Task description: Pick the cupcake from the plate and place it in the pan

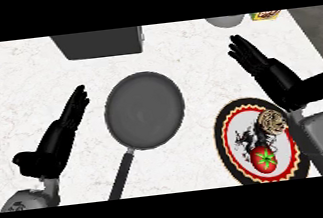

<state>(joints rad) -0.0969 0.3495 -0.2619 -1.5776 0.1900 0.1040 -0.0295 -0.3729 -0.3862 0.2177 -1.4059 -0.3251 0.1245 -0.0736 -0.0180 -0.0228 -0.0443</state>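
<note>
Two hands extended flat, fingers straight, grasping nothing; right hand [279, 75] just above plate [237, 160], cupcake [273, 121] on plate below its thumb; pan [144, 109] between hands, just right of left hand [58, 138]

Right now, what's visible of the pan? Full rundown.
The pan is a round, dark grey frying pan with a matte, metal-looking inside and a low rim. A long dark handle runs from its near edge toward the view's lower edge, slanting slightly left. It sits flat on the white marbled counter, with nothing inside it. It lies between the left hand and the plate with the cupcake. Neither hand touches it.
</note>
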